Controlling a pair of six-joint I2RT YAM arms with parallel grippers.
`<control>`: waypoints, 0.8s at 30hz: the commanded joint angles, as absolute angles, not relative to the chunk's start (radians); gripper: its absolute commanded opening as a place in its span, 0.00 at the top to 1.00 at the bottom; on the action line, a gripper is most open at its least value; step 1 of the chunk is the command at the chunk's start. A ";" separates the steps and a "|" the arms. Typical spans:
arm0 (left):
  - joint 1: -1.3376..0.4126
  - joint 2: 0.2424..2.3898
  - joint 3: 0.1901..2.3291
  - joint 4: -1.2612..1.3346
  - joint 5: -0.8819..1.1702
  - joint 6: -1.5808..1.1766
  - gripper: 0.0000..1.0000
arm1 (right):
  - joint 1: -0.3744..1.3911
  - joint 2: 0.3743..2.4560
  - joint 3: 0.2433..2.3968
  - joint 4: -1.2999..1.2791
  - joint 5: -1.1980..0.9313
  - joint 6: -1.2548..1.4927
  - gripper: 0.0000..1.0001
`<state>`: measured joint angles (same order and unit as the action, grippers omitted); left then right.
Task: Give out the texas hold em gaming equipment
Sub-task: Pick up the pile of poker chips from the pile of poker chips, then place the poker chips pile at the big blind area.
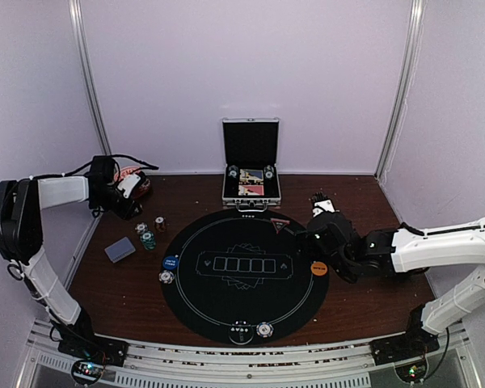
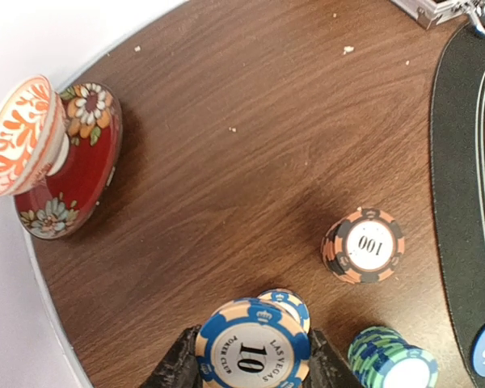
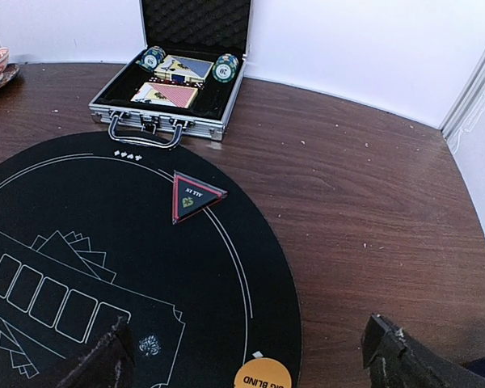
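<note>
**Top external view:** The round black mat lies mid-table. The chip stacks and a card deck sit just off its left edge. The open case stands behind it.

**Left wrist view:** The left end effector is clenched on a blue chip beside the orange stack. Whether the chip is clear of the table cannot be told. The step in hand is judged to be chip pickup. The next move calls for carrying the chip to a mat position without slackening the grip.

**Right wrist view:** The right end effector is released and holds nothing. It is over the mat edge near the orange button.
</note>
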<state>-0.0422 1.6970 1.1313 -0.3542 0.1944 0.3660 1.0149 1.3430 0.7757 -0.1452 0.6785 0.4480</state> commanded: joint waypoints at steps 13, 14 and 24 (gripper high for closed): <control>-0.347 1.656 1.248 -0.459 0.217 0.385 0.62 | 1.014 1.350 0.797 -0.159 0.753 0.458 0.00; -0.382 1.672 1.274 -0.472 0.218 0.381 0.62 | 1.011 1.350 0.797 -0.161 0.754 0.461 0.00; -0.700 1.936 1.626 -0.581 0.200 0.362 0.62 | 0.904 1.279 0.755 -0.186 0.746 0.532 0.00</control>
<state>-0.6044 1.8477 1.5146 -0.5392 0.2043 0.3714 0.9466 1.3365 0.7788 -0.1673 0.7227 0.4847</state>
